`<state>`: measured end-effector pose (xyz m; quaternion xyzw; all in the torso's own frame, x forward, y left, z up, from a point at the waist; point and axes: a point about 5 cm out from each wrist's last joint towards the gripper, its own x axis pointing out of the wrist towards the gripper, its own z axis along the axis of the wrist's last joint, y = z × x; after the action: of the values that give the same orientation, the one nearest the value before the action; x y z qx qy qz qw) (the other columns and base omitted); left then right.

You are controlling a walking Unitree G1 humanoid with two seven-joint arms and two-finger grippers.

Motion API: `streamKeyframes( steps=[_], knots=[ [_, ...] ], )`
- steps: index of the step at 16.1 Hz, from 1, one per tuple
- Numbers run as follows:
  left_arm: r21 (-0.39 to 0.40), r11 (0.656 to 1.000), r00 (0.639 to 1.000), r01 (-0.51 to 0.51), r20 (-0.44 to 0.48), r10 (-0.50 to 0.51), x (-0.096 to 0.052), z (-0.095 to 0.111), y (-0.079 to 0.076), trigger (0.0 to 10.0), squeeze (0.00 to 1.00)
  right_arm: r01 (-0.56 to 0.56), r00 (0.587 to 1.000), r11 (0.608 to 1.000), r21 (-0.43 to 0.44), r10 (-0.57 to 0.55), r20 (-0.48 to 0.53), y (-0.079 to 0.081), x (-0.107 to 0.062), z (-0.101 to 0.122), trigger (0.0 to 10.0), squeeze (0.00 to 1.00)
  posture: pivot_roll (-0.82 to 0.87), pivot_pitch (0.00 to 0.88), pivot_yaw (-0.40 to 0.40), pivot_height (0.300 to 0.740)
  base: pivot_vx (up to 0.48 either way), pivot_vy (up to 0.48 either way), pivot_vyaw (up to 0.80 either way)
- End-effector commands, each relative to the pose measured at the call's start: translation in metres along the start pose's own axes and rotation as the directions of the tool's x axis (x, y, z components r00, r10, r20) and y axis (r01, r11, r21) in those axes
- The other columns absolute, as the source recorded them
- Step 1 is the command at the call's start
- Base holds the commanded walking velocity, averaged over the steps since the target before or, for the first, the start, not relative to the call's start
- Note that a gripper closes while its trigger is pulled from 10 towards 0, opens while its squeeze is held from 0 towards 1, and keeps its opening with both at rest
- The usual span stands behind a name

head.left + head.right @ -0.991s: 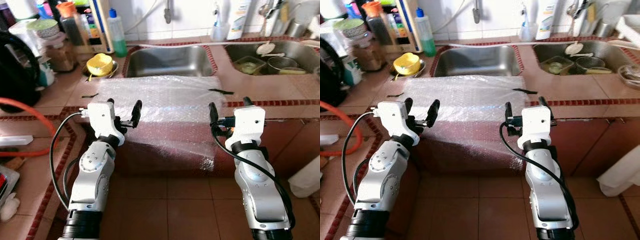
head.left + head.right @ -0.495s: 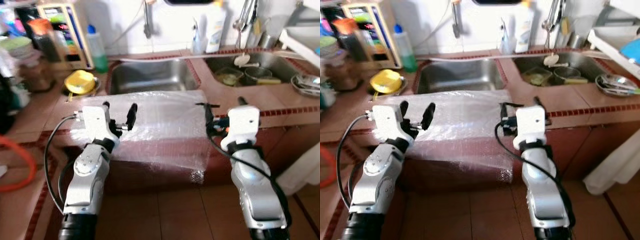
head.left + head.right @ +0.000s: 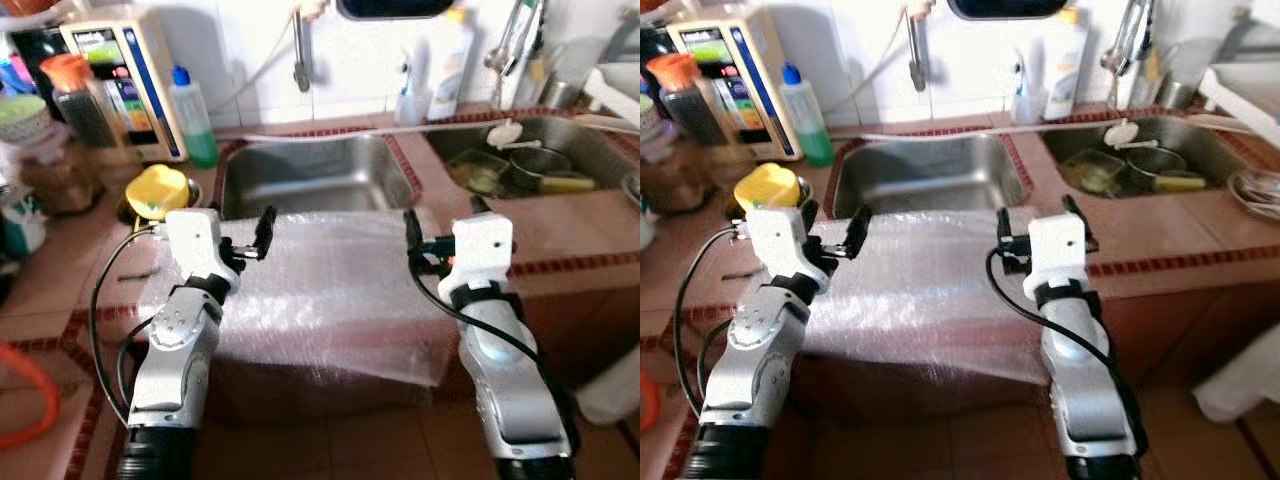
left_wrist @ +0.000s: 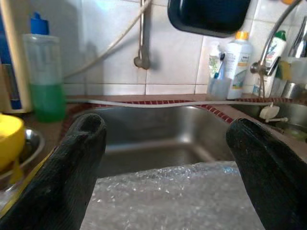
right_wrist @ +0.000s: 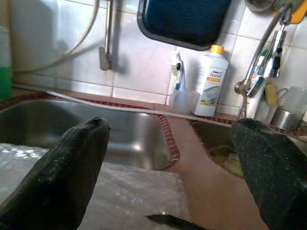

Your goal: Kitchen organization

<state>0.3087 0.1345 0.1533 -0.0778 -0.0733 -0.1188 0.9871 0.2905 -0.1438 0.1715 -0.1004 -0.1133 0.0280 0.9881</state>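
Observation:
A sheet of clear bubble wrap (image 3: pixel 320 290) lies on the tiled counter in front of the steel sink (image 3: pixel 315 172), and its near part hangs over the counter's front edge. My left gripper (image 3: pixel 245 236) is held well above the sheet's far left part, open, with nothing between its fingers (image 4: pixel 72 163). Above the sheet's far right corner, my right gripper (image 3: pixel 440 222) is also open and empty. In both wrist views the bubble wrap (image 4: pixel 172 196) lies below the spread fingers, with the sink basin beyond.
A yellow bowl (image 3: pixel 160 190) and a green soap bottle (image 3: pixel 190 118) stand left of the sink. The second basin (image 3: pixel 520 165) on the right holds dishes. A thin dark item (image 5: pixel 168 221) lies on the counter by the sheet's right corner. An orange hose (image 3: pixel 20 400) curves at lower left.
The camera has moved closer to the counter. Both grippers, earlier in front of the counter's edge, are now over the far part of the bubble wrap. Both stay open.

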Motion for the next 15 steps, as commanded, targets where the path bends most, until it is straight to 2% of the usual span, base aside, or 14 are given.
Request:
streamKeyframes(
  steps=[1,4,6,7,9,12,15],
  knots=[
    [0.003,1.0,1.0,0.011,0.001,-0.011,0.003,0.001,-0.007,10.0,0.0,0.009,1.0,1.0,0.002,-0.009,0.006,-0.005,0.0,0.001,10.0,0.0,-0.04,0.004,0.092,0.74,0.371,0.0,0.0],
    [-0.007,0.999,0.999,-0.047,0.027,0.047,0.003,0.002,-0.007,10.0,0.0,-0.005,1.0,1.0,0.005,0.005,0.006,-0.003,0.0,0.001,10.0,0.0,-0.04,0.007,0.08,0.74,0.0,0.0,0.0],
    [0.011,0.992,0.992,-0.123,0.029,0.123,0.003,0.002,-0.002,10.0,0.0,-0.023,1.0,1.0,0.003,0.023,0.007,-0.001,0.0,0.002,10.0,0.0,-0.03,0.009,0.064,0.74,0.0,0.0,0.0],
    [0.026,0.98,0.98,-0.198,0.02,0.198,0.002,0.0,0.003,10.0,0.0,-0.041,0.999,0.999,-0.003,0.041,0.007,-0.001,0.001,0.002,10.0,0.0,-0.03,0.012,0.043,0.74,0.0,0.0,0.0],
    [0.007,0.976,0.976,-0.218,0.01,0.218,-0.003,-0.003,0.004,10.0,0.0,-0.062,0.998,0.998,-0.012,0.062,0.012,-0.003,0.004,0.005,10.0,0.0,-0.03,0.014,0.016,0.74,0.0,0.0,0.0],
    [0.05,0.959,0.96,-0.28,0.016,0.28,-0.006,-0.004,0.009,10.0,0.0,-0.076,0.997,0.997,-0.016,0.077,0.024,-0.004,0.012,0.009,10.0,0.0,0.0,0.005,-0.007,0.74,0.0,0.0,0.0],
    [0.081,0.959,0.963,-0.271,0.019,0.27,-0.007,-0.006,0.01,10.0,0.0,-0.095,0.995,0.995,-0.015,0.095,0.021,0.003,0.016,0.006,10.0,0.0,0.0,0.004,-0.01,0.74,0.0,0.0,0.0]
  ],
)
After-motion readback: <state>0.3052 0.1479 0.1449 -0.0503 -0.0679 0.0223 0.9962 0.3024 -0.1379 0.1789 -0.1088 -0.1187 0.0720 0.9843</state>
